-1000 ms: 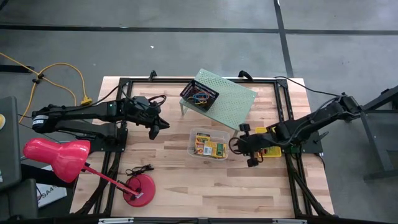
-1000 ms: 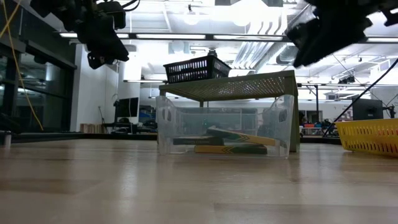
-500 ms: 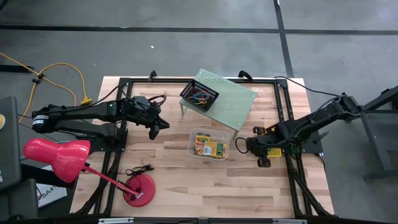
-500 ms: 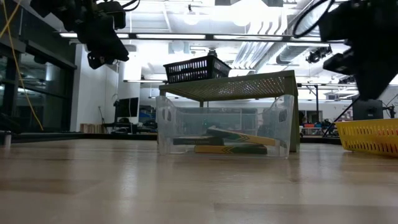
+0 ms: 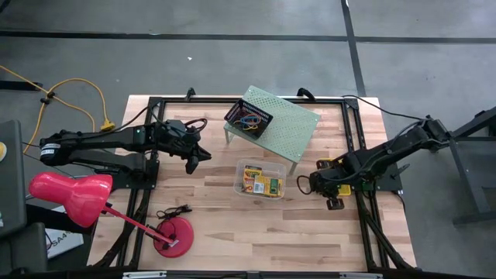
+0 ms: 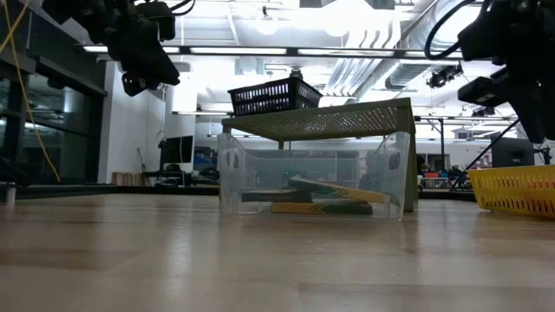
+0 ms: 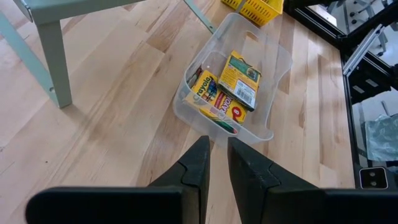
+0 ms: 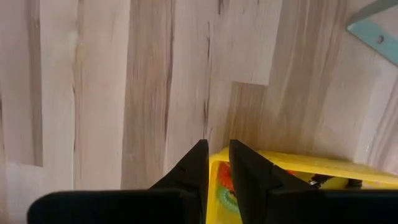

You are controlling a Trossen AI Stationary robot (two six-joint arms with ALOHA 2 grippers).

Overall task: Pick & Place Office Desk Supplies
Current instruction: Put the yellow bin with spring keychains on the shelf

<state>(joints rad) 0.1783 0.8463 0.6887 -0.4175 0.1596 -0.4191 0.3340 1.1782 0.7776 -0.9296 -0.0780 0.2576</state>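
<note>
Now, my right claw (image 5: 334,201): fingers drawn almost together with only a thin slit between them, and I see nothing gripped.
Right claw position: pointing down at the near rim of the yellow plastic mesh basket (image 8: 298,163), on the right side of the pale wooden table (image 5: 217,225).
Basket contents: small red and green bits (image 8: 224,180) show just inside the rim; I cannot tell what they are.
My left claw (image 7: 217,140): fingers likewise nearly touching, nothing between them.
Left claw position: raised above the left part of the table, well apart from the supplies, aimed towards the tub.
Clear plastic tub (image 7: 273,68): on the table's middle, between my two claws, just in front of the shelf.
Tub contents: small green-and-yellow card boxes (image 7: 239,78) lying flat, some overlapping.
Large pale green perforated shelf (image 5: 291,128): standing on its legs behind the tub.
Small black mesh tray (image 5: 232,116): on top of the shelf, at its left end.
Tray contents: thin coloured rubber bands (image 5: 249,121) in a loose tangle.
Pink-red desk lamp (image 5: 70,195): at the table's front left corner, beyond my left arm.
</note>
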